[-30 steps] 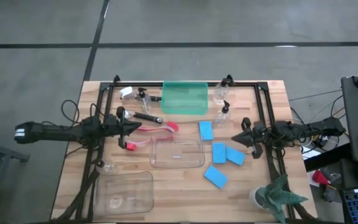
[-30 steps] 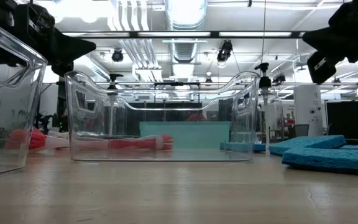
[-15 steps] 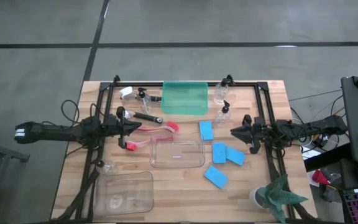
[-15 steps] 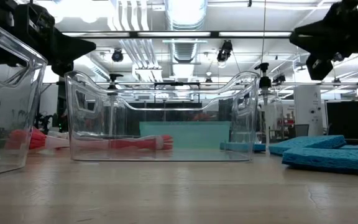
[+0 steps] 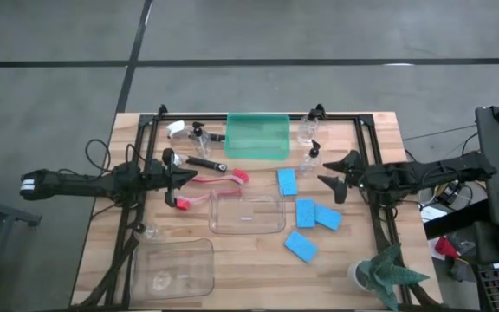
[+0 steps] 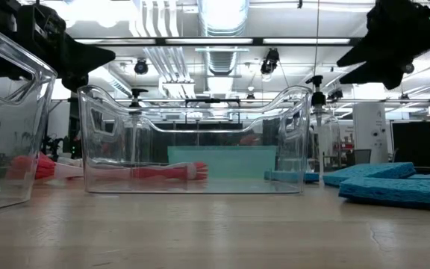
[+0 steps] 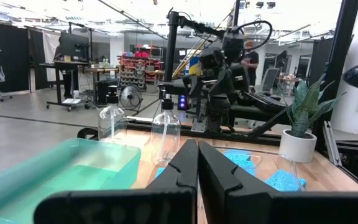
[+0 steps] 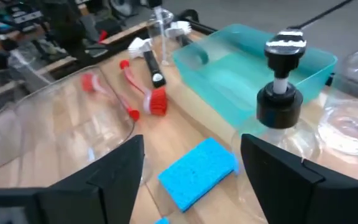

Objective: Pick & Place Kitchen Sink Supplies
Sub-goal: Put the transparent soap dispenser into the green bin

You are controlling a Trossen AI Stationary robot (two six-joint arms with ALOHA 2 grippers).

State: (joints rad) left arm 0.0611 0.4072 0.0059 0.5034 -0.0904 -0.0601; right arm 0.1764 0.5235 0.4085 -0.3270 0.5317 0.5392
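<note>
The wooden worktop [image 5: 93,251] carried everything. A large clear bin [image 5: 173,269] sat at its near left corner, and a smaller clear bin [image 5: 247,214] stood near the middle. The translucent green tray [image 5: 256,136] lay at the middle of the far edge. A potted plant [image 5: 386,270] stood at the near right corner.

The left arm hung over the left side of the worktop, its left gripper [image 5: 190,178] with fingers pressed together and holding nothing, high above the brushes. The right arm reached in from the right edge; the right gripper [image 5: 335,181] had its fingers spread, empty, just beside a pump bottle [image 5: 311,159] and the far sponge.

4 blue sponges lay right of the middle bin: 1 [image 5: 287,181] nearest the tray, 2 [image 5: 306,212] [image 5: 327,217] touching each other beside the bin's right end, and 1 [image 5: 301,246] toward the near edge.

Another pump bottle [image 5: 307,130] stood by the tray's right end, and 1 [image 5: 199,136] by its left end.

Two red brushes [image 5: 219,179], a black brush [image 5: 199,162] and a white-headed brush [image 5: 176,128] lay left of the tray, between it and the left gripper.
</note>
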